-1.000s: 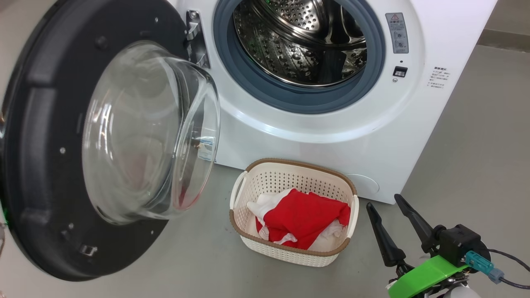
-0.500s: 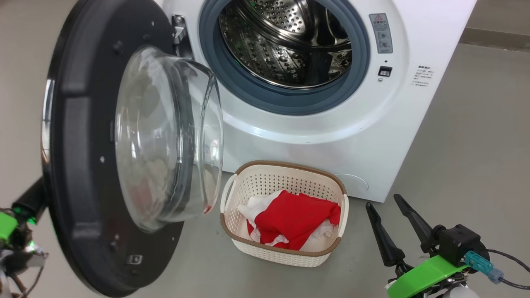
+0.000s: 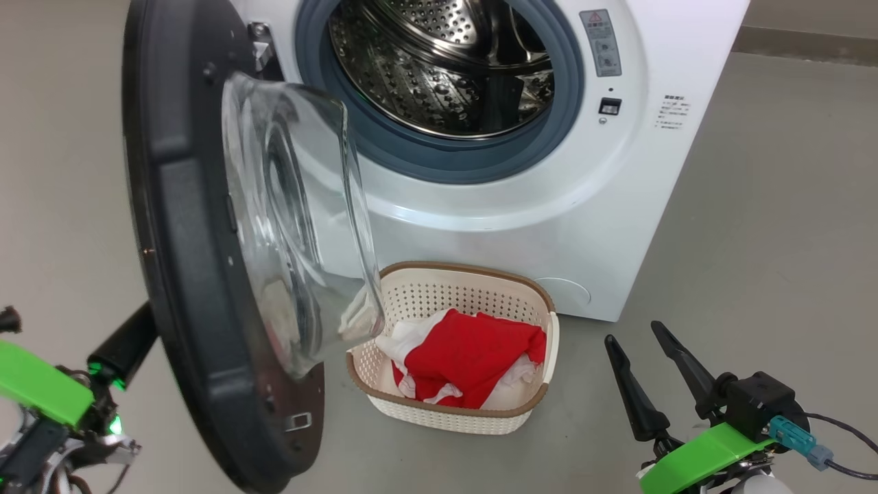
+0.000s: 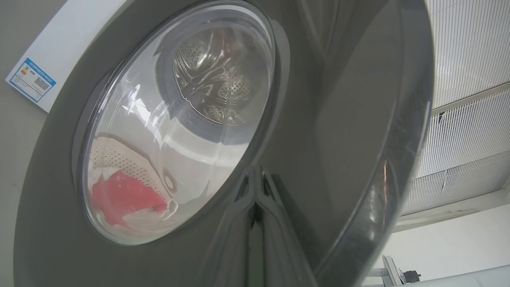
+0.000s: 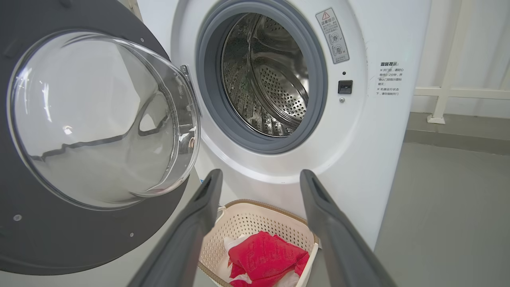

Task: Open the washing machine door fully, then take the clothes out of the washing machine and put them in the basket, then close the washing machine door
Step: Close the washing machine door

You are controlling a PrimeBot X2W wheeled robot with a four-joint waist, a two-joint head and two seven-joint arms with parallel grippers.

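The washing machine door stands half open, edge-on in the head view, its glass bowl pointing at the washing machine. The steel drum looks empty. My left gripper sits behind the door, and in the left wrist view its fingers look shut and pressed on the glossy outer face. The red and white clothes lie in the basket on the floor below the drum. My right gripper hangs open to the basket's right, holding nothing.
In the right wrist view, the open fingertips frame the basket and the clothes, with the door at the left. Grey floor stretches right of the machine. A white railing stands behind.
The door has swung toward the machine, going from face-on to nearly edge-on. My left gripper has come into view behind it. The camera shifted too. The right gripper has stayed put.
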